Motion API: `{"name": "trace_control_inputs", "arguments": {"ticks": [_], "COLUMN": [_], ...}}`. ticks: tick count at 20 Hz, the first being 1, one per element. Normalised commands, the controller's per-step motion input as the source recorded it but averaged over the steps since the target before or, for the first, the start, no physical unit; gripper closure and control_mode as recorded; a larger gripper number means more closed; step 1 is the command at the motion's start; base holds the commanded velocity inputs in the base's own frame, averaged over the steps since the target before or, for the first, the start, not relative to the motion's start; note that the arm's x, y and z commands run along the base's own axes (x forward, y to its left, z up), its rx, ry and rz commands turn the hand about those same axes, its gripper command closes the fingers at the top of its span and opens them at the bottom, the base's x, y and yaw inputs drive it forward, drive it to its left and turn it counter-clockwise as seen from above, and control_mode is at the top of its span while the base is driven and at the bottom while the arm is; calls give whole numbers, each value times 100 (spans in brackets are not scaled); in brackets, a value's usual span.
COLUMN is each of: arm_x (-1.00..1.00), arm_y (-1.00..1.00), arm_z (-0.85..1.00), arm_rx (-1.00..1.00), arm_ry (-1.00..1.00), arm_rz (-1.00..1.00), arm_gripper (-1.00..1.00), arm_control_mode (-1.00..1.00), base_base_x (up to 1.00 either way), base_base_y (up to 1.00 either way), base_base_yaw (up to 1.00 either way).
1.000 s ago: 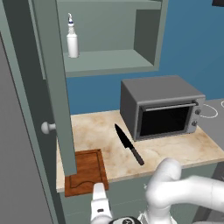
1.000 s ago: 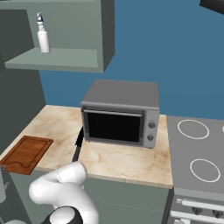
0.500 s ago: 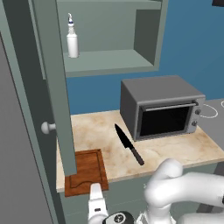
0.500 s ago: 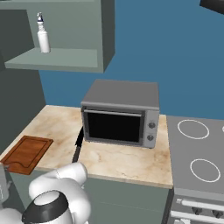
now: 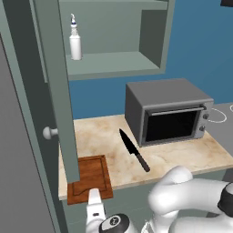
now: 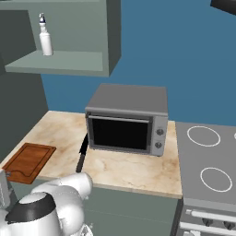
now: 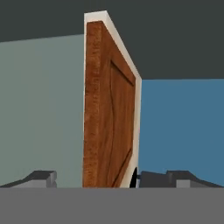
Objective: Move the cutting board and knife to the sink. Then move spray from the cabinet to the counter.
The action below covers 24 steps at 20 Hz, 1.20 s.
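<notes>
Below, the gripper (image 7: pixel 109 179) is seen spread wide, its fingertips (image 7: pixel 41 177) flanking the cutting board (image 7: pixel 107 118) edge, ungrasped.

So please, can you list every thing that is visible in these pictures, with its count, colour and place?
cutting board: one, reddish-brown, at the front left corner of the counter, its edge between the pincer's tips in the hand view
knife: one, dark blade and black handle, on the counter left of the oven
spray: one, white with dark blue tip, upright on the cabinet shelf
cabinet: one, grey-green, on the wall above the counter, door open
counter: one, beige marbled
oven: one, grey box, on the counter
stove top: one, grey with white rings, right of the counter
arm: one, white, low in front of the counter
pincer: one, dark tips, open, astride the board's edge
</notes>
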Motion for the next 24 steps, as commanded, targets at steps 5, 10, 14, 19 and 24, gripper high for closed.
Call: {"name": "trace_control_inputs", "arguments": {"ticks": [5, 10, 14, 19, 24], "arm_x": [10, 13, 14, 1, 0], "arm_y": [13, 11, 7, 3, 0], "arm_z": [-26, -27, -11, 0, 0], "arm_rx": [0, 0, 0, 0, 0], "arm_ry": [0, 0, 0, 0, 0], "arm_rz": [-2, -2, -1, -2, -4], "arm_gripper": [-100, -100, -100, -100, -100], "arm_control_mode": [-100, -100, -100, -100, -100], "base_base_x": [0, 0, 0, 0, 0], "base_base_y": [0, 0, 0, 0, 0], "base_base_yaw": [0, 0, 0, 0, 0]}}
